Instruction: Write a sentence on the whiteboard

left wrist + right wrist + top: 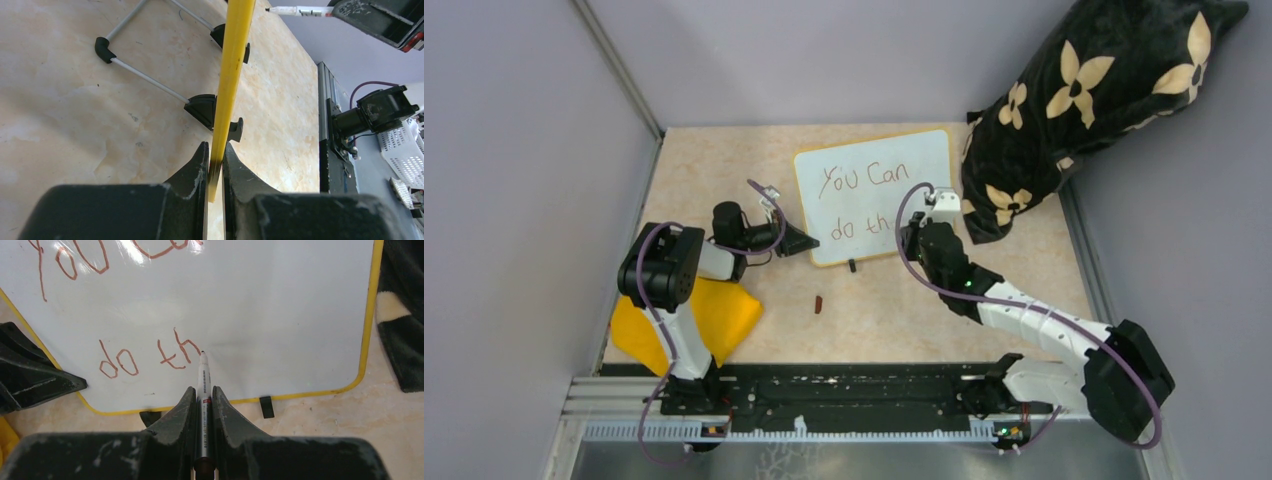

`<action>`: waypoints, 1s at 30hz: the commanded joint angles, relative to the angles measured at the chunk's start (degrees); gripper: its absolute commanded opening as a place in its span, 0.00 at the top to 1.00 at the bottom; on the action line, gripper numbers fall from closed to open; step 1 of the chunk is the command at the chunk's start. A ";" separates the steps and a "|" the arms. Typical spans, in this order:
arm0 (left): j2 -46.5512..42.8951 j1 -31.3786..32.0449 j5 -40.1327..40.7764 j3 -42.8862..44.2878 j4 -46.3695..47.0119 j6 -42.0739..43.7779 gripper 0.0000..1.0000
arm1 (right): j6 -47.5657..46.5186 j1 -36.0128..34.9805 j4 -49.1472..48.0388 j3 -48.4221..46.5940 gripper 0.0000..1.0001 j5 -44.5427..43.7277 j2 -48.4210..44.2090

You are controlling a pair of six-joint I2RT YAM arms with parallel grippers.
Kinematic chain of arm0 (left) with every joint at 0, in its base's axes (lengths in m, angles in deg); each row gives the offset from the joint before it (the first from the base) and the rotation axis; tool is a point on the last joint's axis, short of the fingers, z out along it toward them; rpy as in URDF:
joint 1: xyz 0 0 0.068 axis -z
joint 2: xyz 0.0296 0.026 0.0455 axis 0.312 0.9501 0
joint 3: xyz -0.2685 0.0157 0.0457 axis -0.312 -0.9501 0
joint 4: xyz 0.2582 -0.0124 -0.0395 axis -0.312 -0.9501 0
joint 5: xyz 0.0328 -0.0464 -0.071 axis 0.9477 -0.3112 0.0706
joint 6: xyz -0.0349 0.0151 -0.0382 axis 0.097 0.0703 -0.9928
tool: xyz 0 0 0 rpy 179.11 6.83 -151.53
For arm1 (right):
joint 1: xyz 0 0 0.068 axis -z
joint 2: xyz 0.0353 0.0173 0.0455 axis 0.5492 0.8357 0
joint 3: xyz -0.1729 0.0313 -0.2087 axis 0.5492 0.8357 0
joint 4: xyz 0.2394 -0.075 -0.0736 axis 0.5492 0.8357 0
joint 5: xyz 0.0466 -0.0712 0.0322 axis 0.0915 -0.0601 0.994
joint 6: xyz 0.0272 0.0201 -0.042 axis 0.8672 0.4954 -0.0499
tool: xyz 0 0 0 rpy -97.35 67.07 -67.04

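The whiteboard (924,150) stands tilted at the middle back, white with a thin yellow frame (230,65). On it the sentence (862,181) reads "You Can" and, below, "do th" (150,356) in thin reddish-brown strokes. My left gripper (809,243) is shut on the board's lower left edge, and the yellow frame sits pinched between its fingers (216,160). My right gripper (203,392) is shut on a white marker (203,374). The marker's tip touches the board just right of the "h". In the top view the right gripper (921,222) covers the board's lower right part.
A dark pillow (1084,90) with cream flowers lies against the board's right side. A yellow cloth (724,315) lies by the left arm's base. A small brown cap (818,303) rests in front of the board. A wire stand (145,80) props the board from behind.
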 commanded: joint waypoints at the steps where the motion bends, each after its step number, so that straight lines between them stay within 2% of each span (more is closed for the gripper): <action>1: -0.46 0.42 1.07 0.27 -3.07 1.24 1.00 | -1.34 0.75 -1.53 -4.04 1.00 -1.98 -1.58; 30: -0.33 0.42 1.08 0.29 -3.58 1.68 1.00 | -2.02 3.40 -4.96 -7.67 1.00 0.50 4.45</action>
